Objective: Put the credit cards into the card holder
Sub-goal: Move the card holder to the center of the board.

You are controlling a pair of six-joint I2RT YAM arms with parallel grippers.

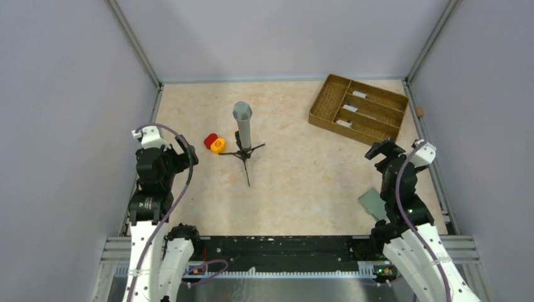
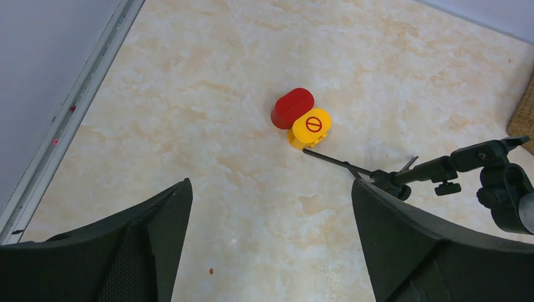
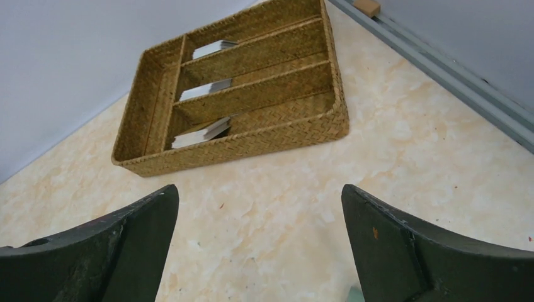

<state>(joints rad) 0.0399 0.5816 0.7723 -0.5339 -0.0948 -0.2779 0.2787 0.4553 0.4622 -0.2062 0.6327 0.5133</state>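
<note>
The credit cards lie as silvery-grey stacks [image 3: 204,89] in three compartments of a brown woven tray [image 3: 283,135]; from above the cards [image 1: 350,108] show at the far right of the table. The card holder [image 1: 371,203] is a flat grey-green piece lying closed near the front right, partly under my right arm; only a sliver of the card holder [image 3: 356,295] shows in the right wrist view. My right gripper [image 3: 259,189] hangs open over bare table between tray and holder, seen from above [image 1: 381,150]. My left gripper [image 2: 271,189] is open and empty at the left side [image 1: 184,152].
A grey tube on a small black tripod [image 1: 242,126] stands mid-table, its legs reaching into the left wrist view [image 2: 403,179]. A red piece [image 2: 292,107] and a yellow piece [image 2: 310,128] lie touching beside it. Grey walls and metal rails [image 1: 434,170] bound the table.
</note>
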